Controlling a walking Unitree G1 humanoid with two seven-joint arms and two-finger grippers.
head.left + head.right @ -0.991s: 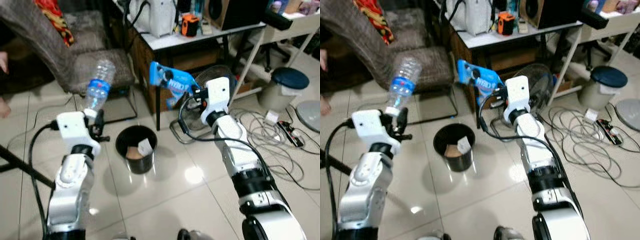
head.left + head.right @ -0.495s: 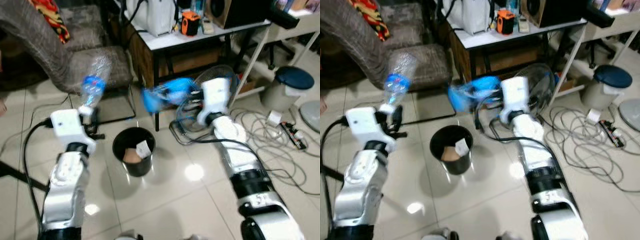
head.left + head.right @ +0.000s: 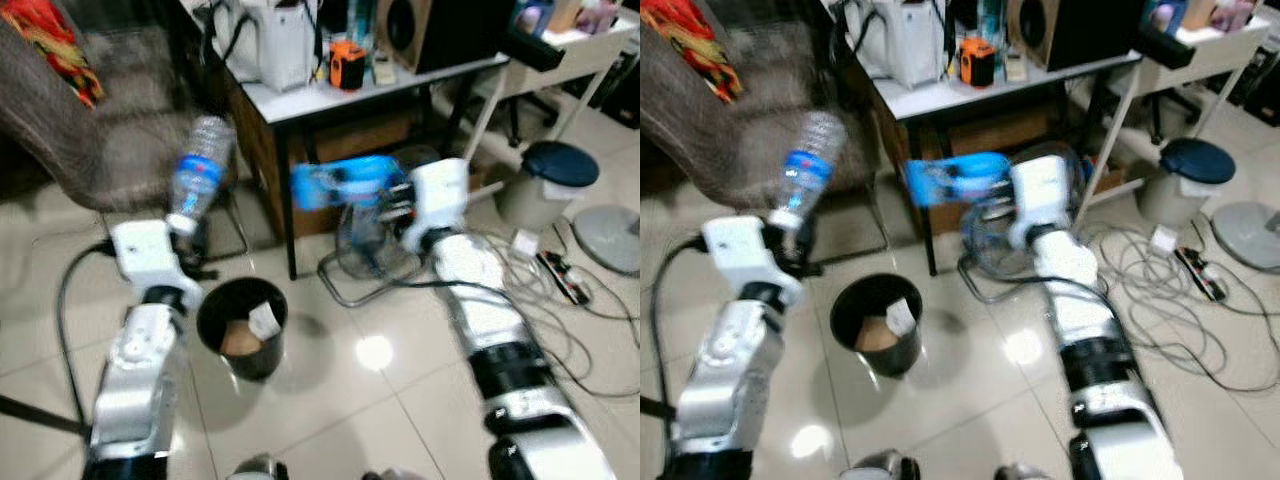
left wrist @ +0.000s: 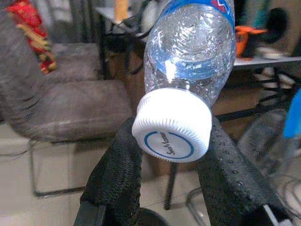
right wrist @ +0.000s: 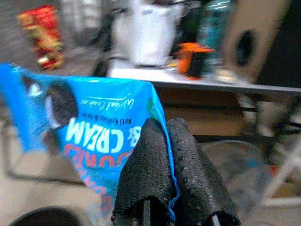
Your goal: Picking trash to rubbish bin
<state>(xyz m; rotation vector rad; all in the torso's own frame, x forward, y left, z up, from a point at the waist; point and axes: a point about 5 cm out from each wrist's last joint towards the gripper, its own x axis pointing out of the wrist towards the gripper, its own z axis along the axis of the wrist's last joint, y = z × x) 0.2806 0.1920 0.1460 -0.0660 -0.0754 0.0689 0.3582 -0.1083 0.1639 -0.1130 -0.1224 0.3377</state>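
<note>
Here our left gripper [image 4: 171, 155] pinches a clear plastic bottle [image 3: 198, 168] at its white cap [image 4: 172, 125], holding it up just left of and above the black bin [image 3: 240, 325] on the tiled floor. Our right gripper [image 5: 171, 165] is clamped on a blue cookie wrapper [image 3: 345, 182], held high to the bin's right, near the desk [image 3: 330, 92]. Paper scraps [image 3: 262, 320] lie inside the bin.

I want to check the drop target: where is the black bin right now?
In the left eye view the black bin stands on the tiled floor just right of the left arm, below the left gripper holding the water bottle, in front of the table leg.
</note>
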